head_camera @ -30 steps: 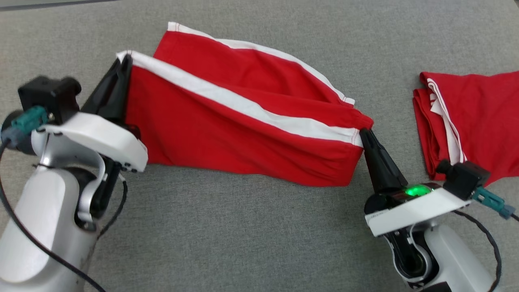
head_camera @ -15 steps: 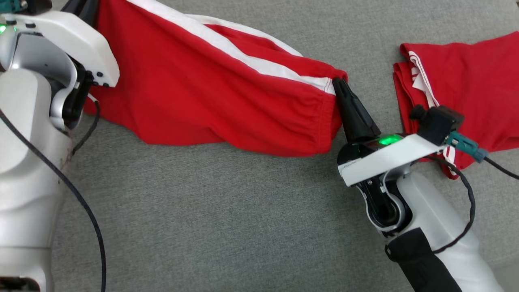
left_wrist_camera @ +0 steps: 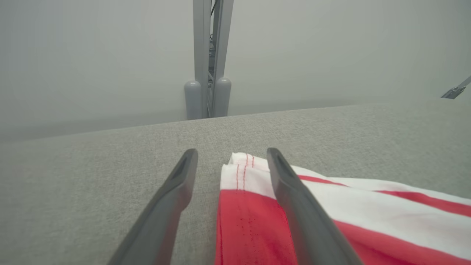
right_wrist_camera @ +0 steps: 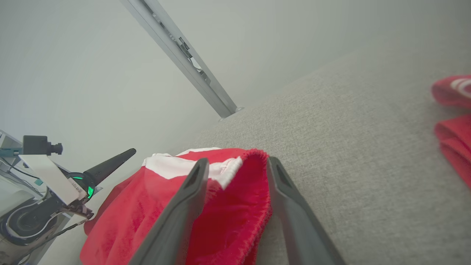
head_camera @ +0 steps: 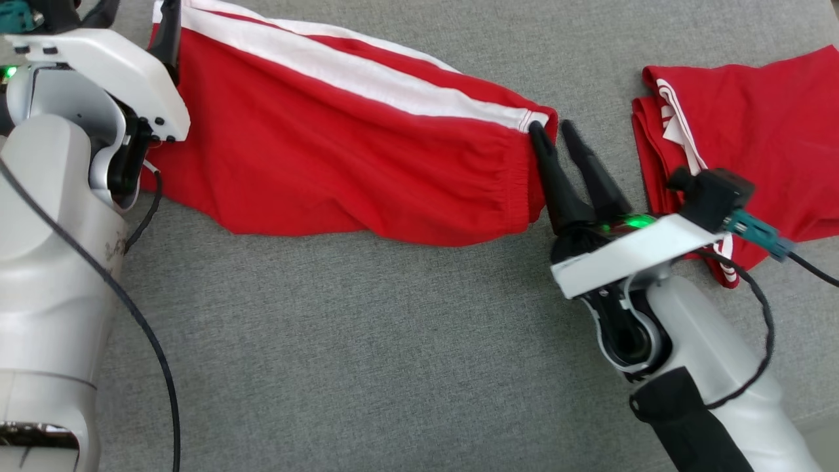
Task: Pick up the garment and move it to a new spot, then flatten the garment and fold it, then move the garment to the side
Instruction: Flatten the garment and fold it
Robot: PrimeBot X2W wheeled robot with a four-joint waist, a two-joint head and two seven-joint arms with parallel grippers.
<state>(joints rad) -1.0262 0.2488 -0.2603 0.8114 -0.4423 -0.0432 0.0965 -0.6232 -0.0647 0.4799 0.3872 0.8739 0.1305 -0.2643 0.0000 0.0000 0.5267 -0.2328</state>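
Observation:
The garment (head_camera: 341, 151), red with a white stripe, lies folded lengthwise on the grey surface (head_camera: 367, 354). My left gripper (head_camera: 137, 13) is open at the garment's left end. In the left wrist view the white-hemmed corner (left_wrist_camera: 239, 173) rests between the spread fingers (left_wrist_camera: 173, 198), held by neither. My right gripper (head_camera: 552, 128) is open at the right end. One of its fingers lies against the gathered waistband (head_camera: 527, 177), the other on bare surface. In the right wrist view the red waistband (right_wrist_camera: 243, 206) sits loose between the jaws of that gripper (right_wrist_camera: 237, 162).
A second red garment (head_camera: 754, 131) with white trim lies bunched at the right, close behind my right wrist, and shows in the right wrist view (right_wrist_camera: 454, 140). A metal post (left_wrist_camera: 208, 59) stands beyond the surface's far edge. My left gripper's finger (right_wrist_camera: 110, 163) shows at that view's left.
Both grippers have opened and let go of the garment's ends. The lifted top layer has dropped flat onto the lower one. The camera also shifted from the earliest frame.

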